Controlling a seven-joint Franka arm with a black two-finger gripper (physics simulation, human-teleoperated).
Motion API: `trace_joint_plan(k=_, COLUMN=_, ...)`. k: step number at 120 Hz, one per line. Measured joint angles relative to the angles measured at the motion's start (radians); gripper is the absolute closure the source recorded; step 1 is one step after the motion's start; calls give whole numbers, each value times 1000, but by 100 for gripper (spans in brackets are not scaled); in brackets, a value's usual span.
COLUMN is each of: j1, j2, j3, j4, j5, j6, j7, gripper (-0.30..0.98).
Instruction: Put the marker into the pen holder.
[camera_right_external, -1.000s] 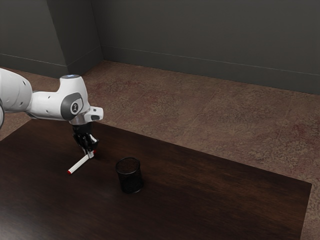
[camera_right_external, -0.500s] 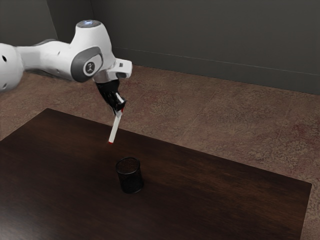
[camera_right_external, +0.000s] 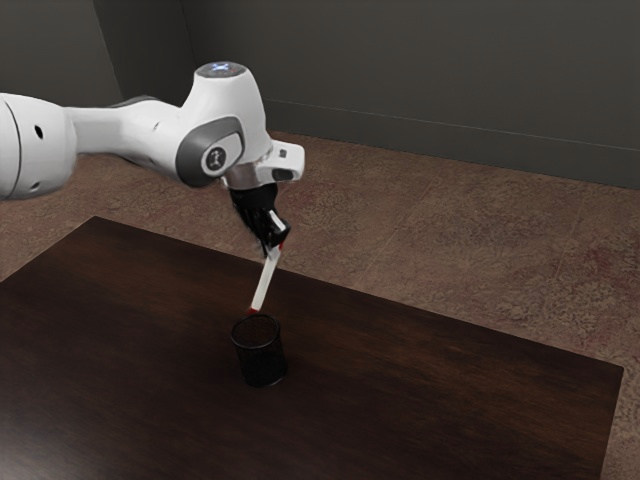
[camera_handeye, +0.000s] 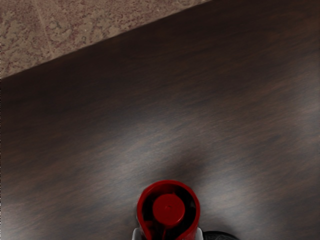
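Observation:
In the exterior view my gripper (camera_right_external: 272, 245) is shut on the upper end of the white marker (camera_right_external: 265, 282). The marker hangs steeply, slightly tilted, its lower red tip at the far rim of the black mesh pen holder (camera_right_external: 261, 355) as seen there; whether it touches the rim I cannot tell. The holder stands upright on the table, below my gripper. In the wrist view the marker's red end (camera_handeye: 168, 210) faces the camera, and part of the pen holder's dark rim (camera_handeye: 221, 234) lies beside it.
The dark wooden table (camera_right_external: 430, 380) extends around the holder, its far edge running behind my gripper. Beyond it are the brown carpeted floor (camera_right_external: 440, 230) and a grey wall (camera_right_external: 400, 80).
My gripper has lifted the marker off the table, swung it from lying to nearly upright, and carried it toward the exterior view's right, then lower toward the holder.

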Motion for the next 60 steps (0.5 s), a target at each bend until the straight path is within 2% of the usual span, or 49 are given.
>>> trace_joint_plan(k=33, j1=-23, j2=-185, j3=-1, j4=-177, j5=-18, j6=3, j7=-32, gripper=79)
trace_joint_plan(k=57, j1=-36, j2=-210, j3=1, j4=-235, j5=-55, j6=7, j7=-35, gripper=78)
trace_joint_plan(k=60, j1=-38, j2=-210, j3=2, j4=-237, j5=-57, j6=7, j7=-35, gripper=74)
